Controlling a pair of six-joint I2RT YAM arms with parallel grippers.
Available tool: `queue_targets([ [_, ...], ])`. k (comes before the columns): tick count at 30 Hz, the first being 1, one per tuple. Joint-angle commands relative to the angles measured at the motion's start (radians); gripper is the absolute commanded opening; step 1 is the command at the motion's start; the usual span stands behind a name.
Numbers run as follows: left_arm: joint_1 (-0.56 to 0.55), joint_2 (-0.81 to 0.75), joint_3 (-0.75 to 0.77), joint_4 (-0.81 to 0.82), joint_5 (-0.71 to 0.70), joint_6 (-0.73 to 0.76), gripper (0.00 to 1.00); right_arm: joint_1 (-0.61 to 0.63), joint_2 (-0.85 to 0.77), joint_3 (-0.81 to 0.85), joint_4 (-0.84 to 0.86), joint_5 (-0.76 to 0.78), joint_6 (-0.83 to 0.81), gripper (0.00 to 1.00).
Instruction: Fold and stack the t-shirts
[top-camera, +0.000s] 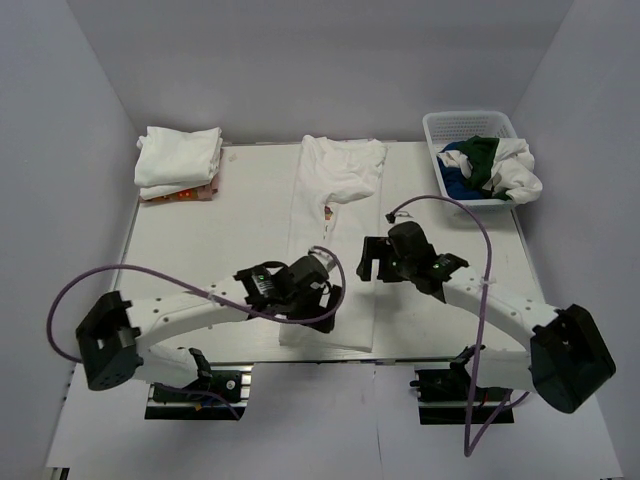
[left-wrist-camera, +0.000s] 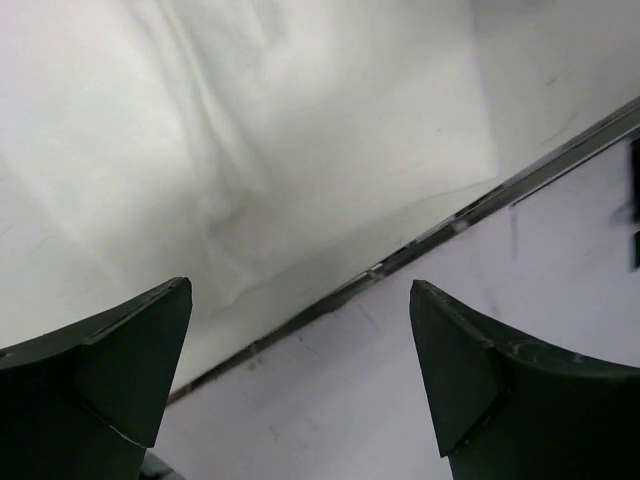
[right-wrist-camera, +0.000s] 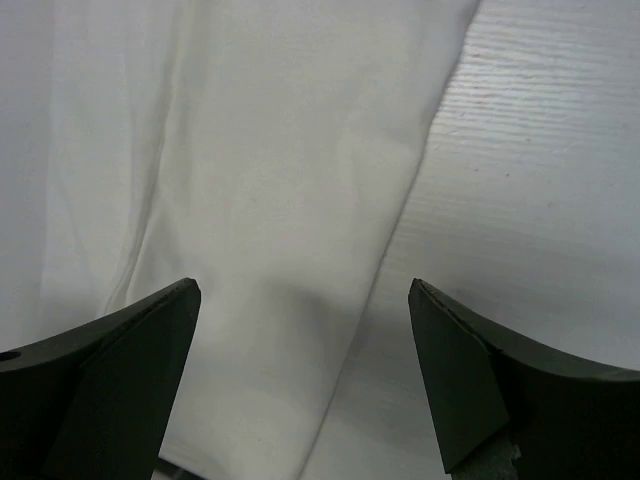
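Two empty, wide-open black grippers, the left gripper (top-camera: 322, 288) and the right gripper (top-camera: 372, 262), hang over the long white cloth t-shirt (top-camera: 330, 200) toward the table's (top-camera: 200, 240) near edge, apparently ready to pinch it for folding.

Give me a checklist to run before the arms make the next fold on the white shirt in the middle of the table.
1. Left gripper open and empty: ok.
2. Right gripper open and empty: ok.
3. White shirt lies as a long strip: ok.
4. Shirt's near end fully on the table: ok.
5. Shirt's far end flat: not ok, rumpled.
6. Folded stack at the far left, apart from the strip: ok.
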Motion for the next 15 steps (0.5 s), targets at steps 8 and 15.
queue_targets([
  [8,0.079,-0.159,-0.091,-0.289,-0.242,-0.365,1.0,0.102,-0.139,-0.106,-0.134,-0.275,-0.064,0.9],
  [15,0.135,-0.16,-0.22,-0.148,-0.145,-0.353,1.0,0.244,-0.125,-0.164,-0.214,-0.3,-0.02,0.9],
])
